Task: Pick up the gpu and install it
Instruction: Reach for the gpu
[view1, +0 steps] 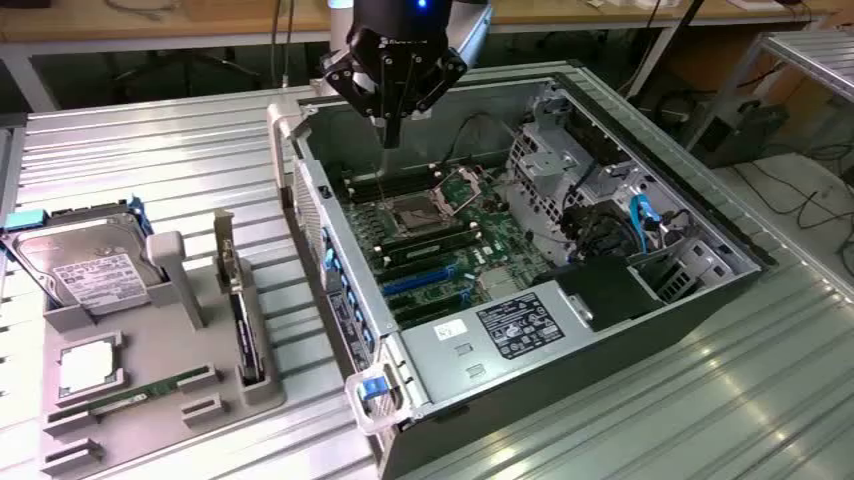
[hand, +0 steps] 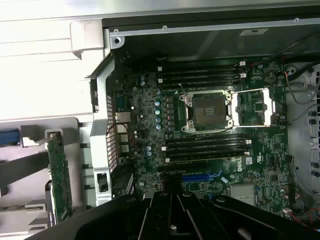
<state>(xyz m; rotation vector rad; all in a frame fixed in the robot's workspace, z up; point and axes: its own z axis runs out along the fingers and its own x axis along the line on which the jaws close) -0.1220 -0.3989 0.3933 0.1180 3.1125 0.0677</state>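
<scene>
The gpu (view1: 242, 318) is a thin green card standing on edge in a slot of the grey holder (view1: 160, 410) at the exterior view's left, silver bracket end up. In the wrist view the gpu (hand: 60, 176) shows its green board face beside the case wall. My gripper (view1: 390, 132) hangs above the far end of the open computer case (view1: 441, 400), over the motherboard, well apart from the card. Its fingers (hand: 161, 207) are shut together with nothing between them. Blue expansion slots (view1: 427, 282) lie on the motherboard toward the near end.
A silver hard drive (view1: 80, 268), a processor chip (view1: 86, 366) and a green memory stick (view1: 134, 392) also sit in the holder. Inside the case are the open processor socket (hand: 207, 109), memory slots (hand: 205, 146), drive cage (view1: 567, 150) and blue cables (view1: 638, 222).
</scene>
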